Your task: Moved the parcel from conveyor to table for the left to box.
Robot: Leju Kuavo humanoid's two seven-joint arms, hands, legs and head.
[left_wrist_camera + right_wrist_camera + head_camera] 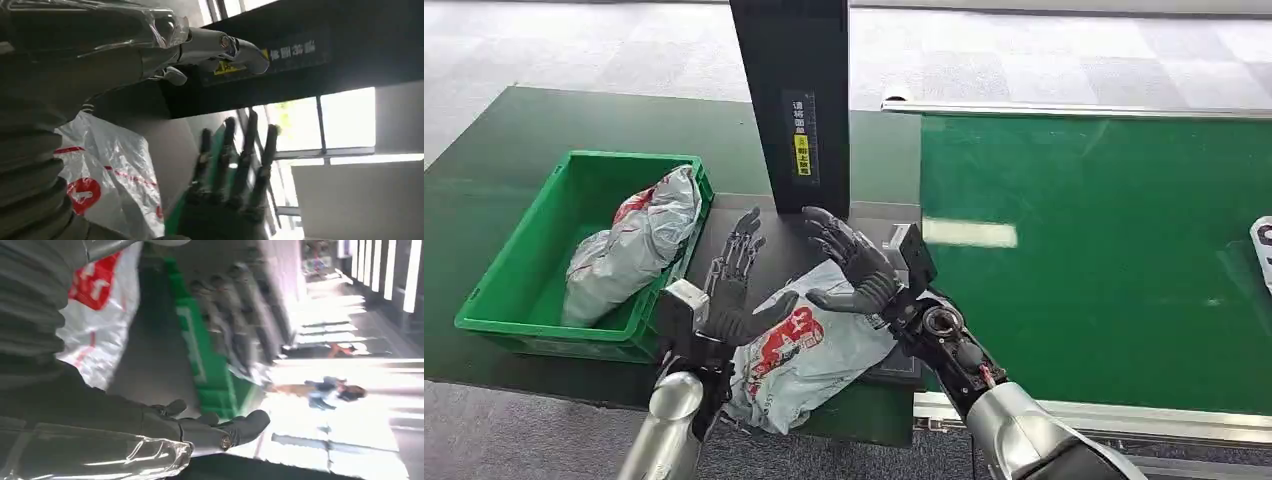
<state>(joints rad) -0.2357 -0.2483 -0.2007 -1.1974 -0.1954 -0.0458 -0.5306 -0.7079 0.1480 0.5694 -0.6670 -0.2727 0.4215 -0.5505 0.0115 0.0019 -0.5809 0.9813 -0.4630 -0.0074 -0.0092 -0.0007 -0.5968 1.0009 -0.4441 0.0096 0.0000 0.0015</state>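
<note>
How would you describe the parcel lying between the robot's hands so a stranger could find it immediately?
Start at the tall black post. On the grey platform at its foot lies a crumpled grey-white parcel with red print. Unlike the parcels in the green bin, it lies outside the bin.

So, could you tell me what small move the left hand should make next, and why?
Probably the left hand should lower and close its fingers on the parcel. Both hands are open, the right hand above the parcel, which lies on the table beside the green box.
</note>
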